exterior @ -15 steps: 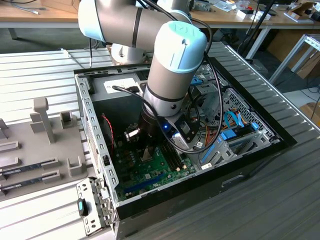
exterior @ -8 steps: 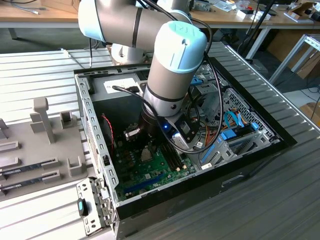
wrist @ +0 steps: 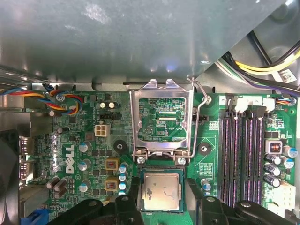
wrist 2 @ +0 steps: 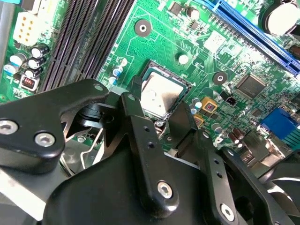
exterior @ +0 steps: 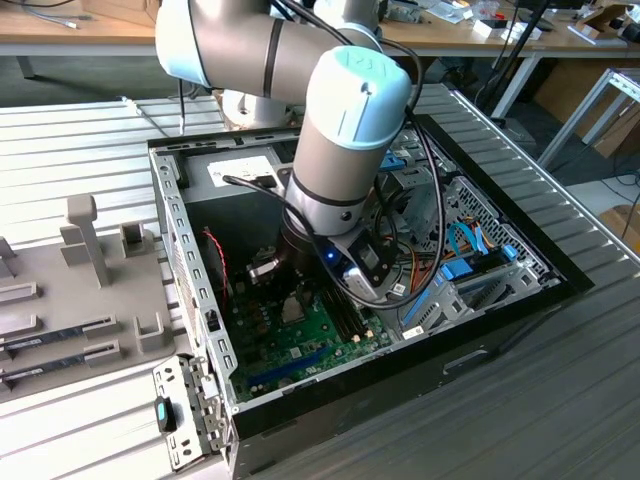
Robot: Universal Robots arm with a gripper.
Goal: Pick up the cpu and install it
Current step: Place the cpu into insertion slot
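Cpu (wrist: 161,191) lies flat in the black socket frame (wrist: 162,169) on the green motherboard (wrist: 70,154), inside the open computer case (exterior: 185,250). The hinged metal load plate (wrist: 161,119) is swung open next to it. Gripper (wrist: 162,202) hovers close over the socket, fingers (wrist: 127,206) spread to either side of the chip, not pinching it.

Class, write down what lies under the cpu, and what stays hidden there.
The cpu lies in its black socket, whose rim shows around it, on the green motherboard. The socket's floor beneath the chip is covered by it.
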